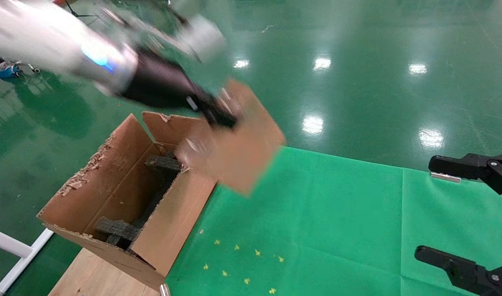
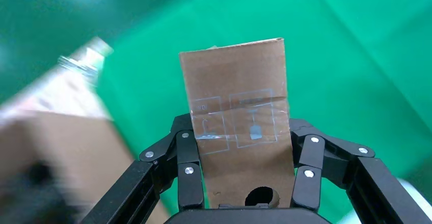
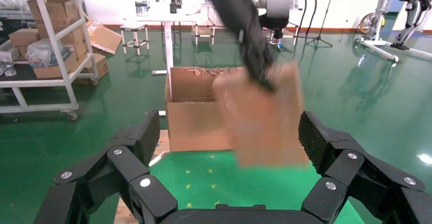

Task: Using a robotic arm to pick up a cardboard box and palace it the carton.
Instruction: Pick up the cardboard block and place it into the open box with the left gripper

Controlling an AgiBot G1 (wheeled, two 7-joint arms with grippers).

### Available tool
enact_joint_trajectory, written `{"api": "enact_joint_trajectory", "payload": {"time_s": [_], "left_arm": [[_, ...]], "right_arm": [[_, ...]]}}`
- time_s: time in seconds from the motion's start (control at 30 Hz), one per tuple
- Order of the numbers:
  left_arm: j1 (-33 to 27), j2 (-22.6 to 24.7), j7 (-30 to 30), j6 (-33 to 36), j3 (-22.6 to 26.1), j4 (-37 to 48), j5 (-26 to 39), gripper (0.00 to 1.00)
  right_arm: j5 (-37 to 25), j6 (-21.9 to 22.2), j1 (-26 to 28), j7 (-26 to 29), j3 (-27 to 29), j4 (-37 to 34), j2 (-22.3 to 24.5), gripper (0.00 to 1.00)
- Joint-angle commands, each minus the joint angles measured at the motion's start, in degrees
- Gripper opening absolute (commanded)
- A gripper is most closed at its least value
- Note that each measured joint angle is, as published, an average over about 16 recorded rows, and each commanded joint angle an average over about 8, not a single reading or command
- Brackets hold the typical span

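My left robotic arm reaches in from the upper left. Its gripper is shut on the cardboard box, held in the air just right of the carton's opening. In the left wrist view the fingers clamp both sides of the taped box, with its round hole near the palm. The carton stands open, with ragged flaps and dark foam blocks inside. My right gripper is open and empty at the right edge; from its wrist view the box hangs before the carton.
A green cloth covers the table, with small yellow marks near the front. A wooden board lies under the carton. A white pipe frame is at the lower left. Shelves with boxes stand far off.
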Motion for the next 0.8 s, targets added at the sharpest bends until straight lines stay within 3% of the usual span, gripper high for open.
{"api": "enact_joint_trajectory", "payload": {"time_s": [0.03, 0.23, 0.4, 0.6, 0.8], "left_arm": [[-2.9, -3.0, 2.1, -0.5, -2.1, 0.1, -0.3, 0.0], [-7.0, -10.6, 9.8, 2.7, -2.8, 5.5, 3.3, 0.0], [-3.9, -14.3, 21.3, 2.4, -1.1, 17.0, 4.3, 0.0], [1.4, -13.5, 35.7, -3.3, 0.4, 33.8, 4.3, 0.0], [3.2, -9.3, 43.2, -8.5, 1.0, 46.1, 5.2, 0.0]], "right_arm": [[0.0, 0.0, 0.0, 0.0, 0.0, 0.0, 0.0, 1.0], [0.0, 0.0, 0.0, 0.0, 0.0, 0.0, 0.0, 1.0], [0.0, 0.0, 0.0, 0.0, 0.0, 0.0, 0.0, 1.0], [0.0, 0.0, 0.0, 0.0, 0.0, 0.0, 0.0, 1.0], [0.0, 0.0, 0.0, 0.0, 0.0, 0.0, 0.0, 1.0]]}}
